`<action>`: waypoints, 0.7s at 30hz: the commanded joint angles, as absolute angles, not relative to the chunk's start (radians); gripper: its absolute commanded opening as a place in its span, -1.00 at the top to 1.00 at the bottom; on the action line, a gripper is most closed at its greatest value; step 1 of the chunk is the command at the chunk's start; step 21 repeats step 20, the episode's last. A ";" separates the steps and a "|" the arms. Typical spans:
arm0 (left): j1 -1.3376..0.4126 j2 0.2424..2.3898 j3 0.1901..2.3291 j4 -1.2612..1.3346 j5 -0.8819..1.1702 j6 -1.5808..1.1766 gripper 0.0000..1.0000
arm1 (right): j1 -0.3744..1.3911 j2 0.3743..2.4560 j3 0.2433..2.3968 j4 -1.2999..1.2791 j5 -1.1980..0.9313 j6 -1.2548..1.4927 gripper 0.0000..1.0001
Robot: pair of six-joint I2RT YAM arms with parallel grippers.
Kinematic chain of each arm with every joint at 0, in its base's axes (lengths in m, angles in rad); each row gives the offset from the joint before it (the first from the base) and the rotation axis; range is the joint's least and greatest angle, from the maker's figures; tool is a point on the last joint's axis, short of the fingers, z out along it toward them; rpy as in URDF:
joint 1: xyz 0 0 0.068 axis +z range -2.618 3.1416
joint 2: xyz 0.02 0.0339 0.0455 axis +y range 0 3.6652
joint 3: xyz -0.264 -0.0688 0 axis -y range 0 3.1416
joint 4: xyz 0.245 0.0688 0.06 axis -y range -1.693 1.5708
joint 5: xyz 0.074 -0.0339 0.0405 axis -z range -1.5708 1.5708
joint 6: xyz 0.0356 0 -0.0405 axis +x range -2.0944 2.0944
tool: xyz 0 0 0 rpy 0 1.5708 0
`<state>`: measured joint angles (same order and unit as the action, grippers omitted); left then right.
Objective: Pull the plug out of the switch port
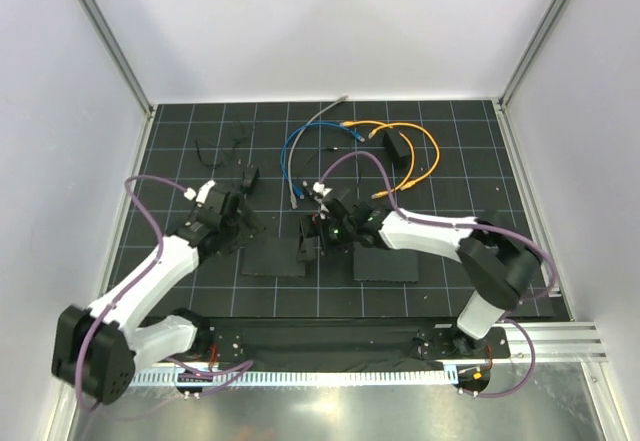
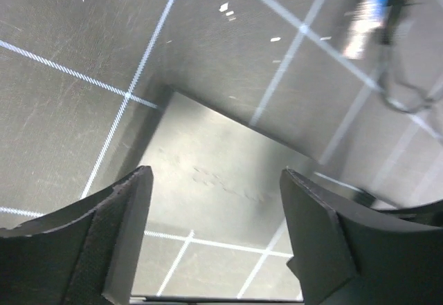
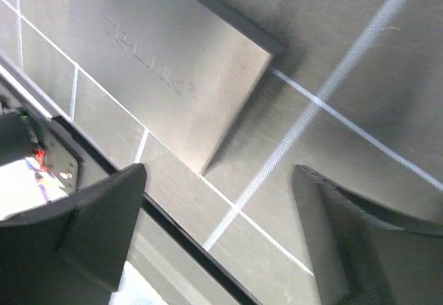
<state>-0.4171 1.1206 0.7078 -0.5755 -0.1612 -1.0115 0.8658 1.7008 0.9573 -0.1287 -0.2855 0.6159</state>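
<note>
The switch port is in a small black box (image 1: 397, 146) at the back right of the gridded mat. A thin orange cable (image 1: 432, 153) loops around the box. Its plug at the box is too small to make out. My left gripper (image 1: 243, 229) is open and empty, low over the left flat black mat (image 1: 272, 261), far from the box. In the left wrist view the gripper (image 2: 214, 175) spans that mat (image 2: 208, 167). My right gripper (image 1: 308, 246) is open and empty between the two flat mats. It shows open in the right wrist view (image 3: 218, 172).
A blue cable (image 1: 290, 156) and a grey cable (image 1: 325, 116) lie at the back centre. The blue cable's end (image 2: 370, 14) shows blurred. A tiny black block (image 1: 247, 176) with thin wires sits back left. A second flat mat (image 1: 387, 265) lies right; a mat (image 3: 159, 63) shows near the front edge.
</note>
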 commanded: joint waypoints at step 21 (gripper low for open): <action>-0.417 0.959 0.530 -0.110 0.415 -0.977 -0.77 | 0.825 0.990 0.642 -0.428 0.063 0.624 -0.99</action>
